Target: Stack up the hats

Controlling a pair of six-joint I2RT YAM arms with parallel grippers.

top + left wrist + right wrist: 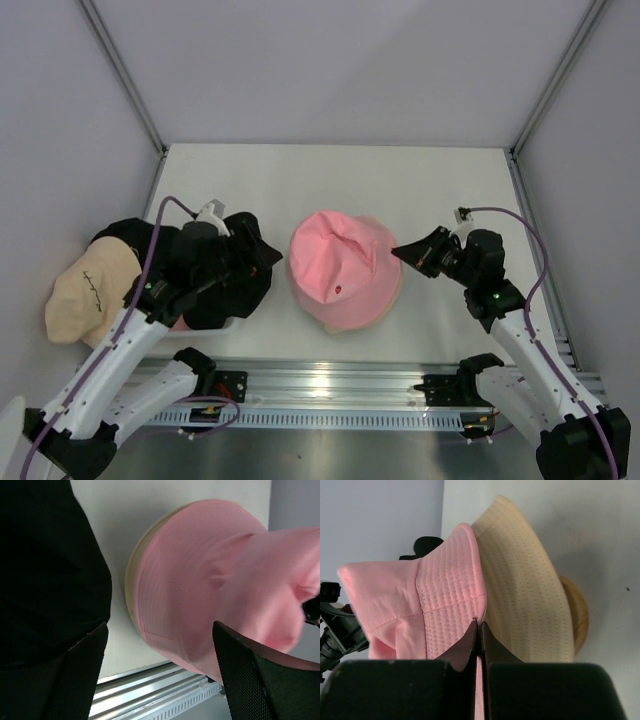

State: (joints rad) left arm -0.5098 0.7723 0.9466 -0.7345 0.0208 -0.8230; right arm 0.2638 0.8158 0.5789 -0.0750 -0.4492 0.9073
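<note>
Table [430,190]: wooden stand [577,615] at centre. On the stand sits the lower bucket hat [530,595]. On that sits the top bucket hat [340,265], covering it except for a strip of brim at the near and right sides.

The right gripper [400,250] is just right of this stack, tips at the right brim of the top bucket hat.

Left of the stack and narrowly apart from it lies a third bucket hat [235,295]. The left gripper [255,255] is over its right part, facing the stack.

Further left, at the table's left edge, lies a fourth hat [85,290], touching the third.

A mounting rail [330,385] runs along the near edge, in front of all the hats.
</note>
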